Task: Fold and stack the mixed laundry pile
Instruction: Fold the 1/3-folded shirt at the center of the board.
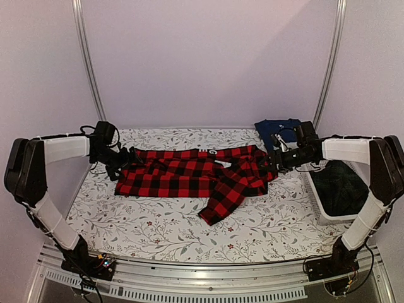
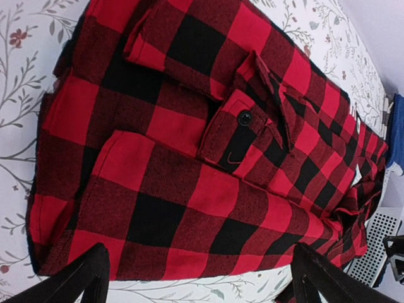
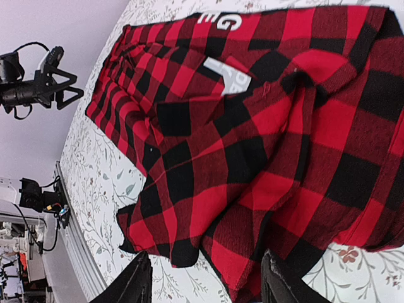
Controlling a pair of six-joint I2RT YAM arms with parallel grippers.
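A red-and-black checked flannel shirt (image 1: 189, 177) lies spread across the floral table cloth, one sleeve trailing toward the front. My left gripper (image 1: 123, 161) hovers at its left end, open wide, with the hem (image 2: 189, 252) lying flat between and below the fingers (image 2: 88, 271). At the shirt's right end my right gripper (image 1: 273, 159) is open too, its fingers (image 3: 140, 278) above a rumpled edge (image 3: 252, 265) and holding nothing. A navy folded garment (image 1: 274, 128) rests at the back right. A dark plaid garment (image 1: 341, 183) sits in the basket.
The white lattice basket (image 1: 319, 211) stands at the table's right edge, close to my right arm. The floral table cloth (image 1: 158, 227) shows in front of the shirt. Walls and frame posts close in the back and sides.
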